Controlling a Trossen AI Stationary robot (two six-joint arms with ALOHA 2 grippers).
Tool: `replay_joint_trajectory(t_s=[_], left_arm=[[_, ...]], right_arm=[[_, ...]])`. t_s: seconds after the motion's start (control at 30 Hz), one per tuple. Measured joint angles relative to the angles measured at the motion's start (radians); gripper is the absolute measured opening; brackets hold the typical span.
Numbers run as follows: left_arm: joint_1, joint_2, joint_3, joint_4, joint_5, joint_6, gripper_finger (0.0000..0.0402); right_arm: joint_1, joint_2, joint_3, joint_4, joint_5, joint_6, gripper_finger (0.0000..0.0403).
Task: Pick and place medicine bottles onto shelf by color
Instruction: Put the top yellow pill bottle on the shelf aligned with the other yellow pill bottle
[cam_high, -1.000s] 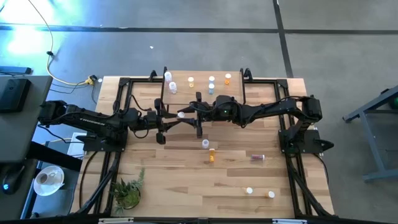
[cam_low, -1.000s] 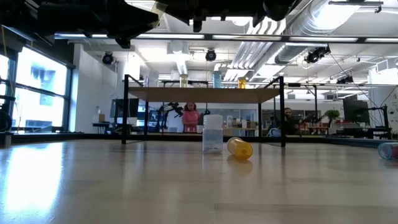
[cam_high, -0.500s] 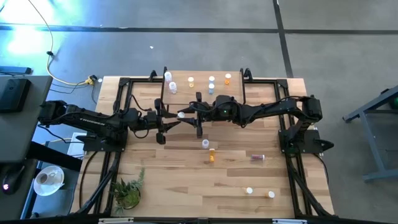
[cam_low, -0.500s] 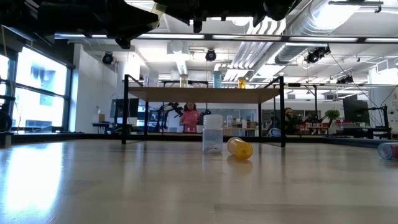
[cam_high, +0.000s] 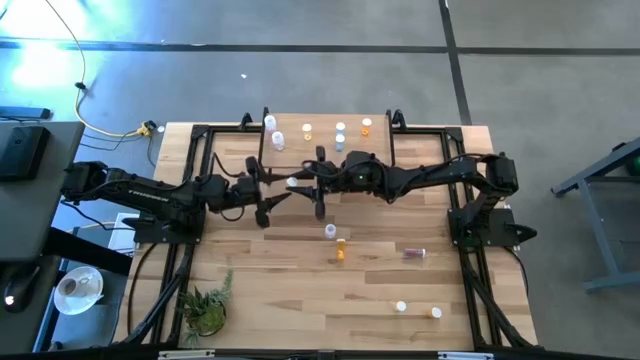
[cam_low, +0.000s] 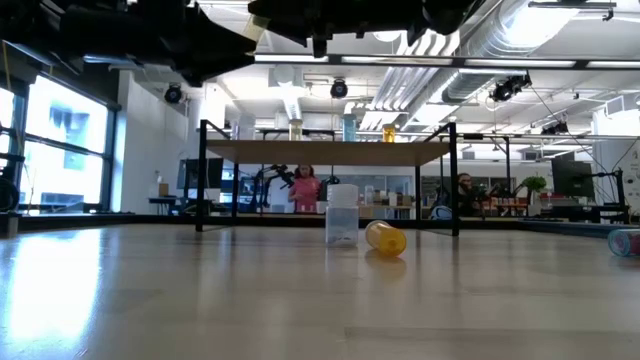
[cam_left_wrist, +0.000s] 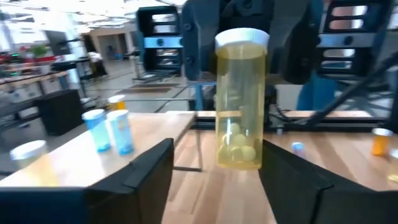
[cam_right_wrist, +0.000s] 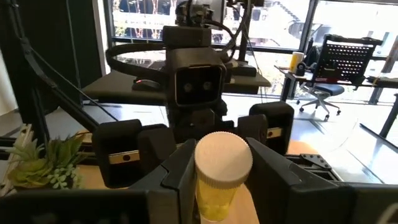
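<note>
A pale yellow medicine bottle (cam_left_wrist: 241, 99) with a white cap stands upright in the air above the table's middle, near the shelf's front edge. My right gripper (cam_right_wrist: 222, 177) is shut on it. My left gripper (cam_left_wrist: 217, 180) faces it from the left, open, with a finger on either side of the bottle's lower part and clear of it. The shelf (cam_high: 375, 145) carries clear, yellow, blue and orange bottles on its board. A clear bottle (cam_high: 330, 231) stands on the table, and a yellow one (cam_high: 341, 248) lies beside it. My right gripper pinches the bottle's upper part just below the white cap (cam_right_wrist: 224, 158) between its two fingers (cam_right_wrist: 180, 177). The fingers come about level from the table's right and lie across the bottle. The bottle stays upright, cap up, lifted clear of table and shelf.
A pinkish bottle (cam_high: 414, 253) lies on the table toward the right, and two white-capped ones (cam_high: 401, 306) (cam_high: 436, 313) stand near the front edge. A potted plant (cam_high: 207, 308) stands at the front left. The shelf's black legs (cam_low: 203, 175) rise behind the table bottles.
My left gripper has opened off the yellow bottle, its fingers still on either side of it. The bottle has stayed upright where it was, in my right gripper.
</note>
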Motion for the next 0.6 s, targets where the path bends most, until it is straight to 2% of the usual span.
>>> replay_joint_trajectory(t_s=[0.17,0.4,0.6], left_arm=[[0.000,-0.008,0.000,-0.002,-0.011,0.002,0.0249],[0.001,-0.008,0.000,-0.011,-0.017,0.003,0.0250],[0.000,-0.013,0.000,-0.022,-0.112,0.011,0.0249]], right_arm=[[-0.013,0.000,0.000,-0.025,0.045,0.000,0.0108],[-0.056,0.000,0.000,-0.031,0.080,0.000,0.0108],[-0.097,0.000,0.000,-0.031,0.160,0.000,0.0108]])
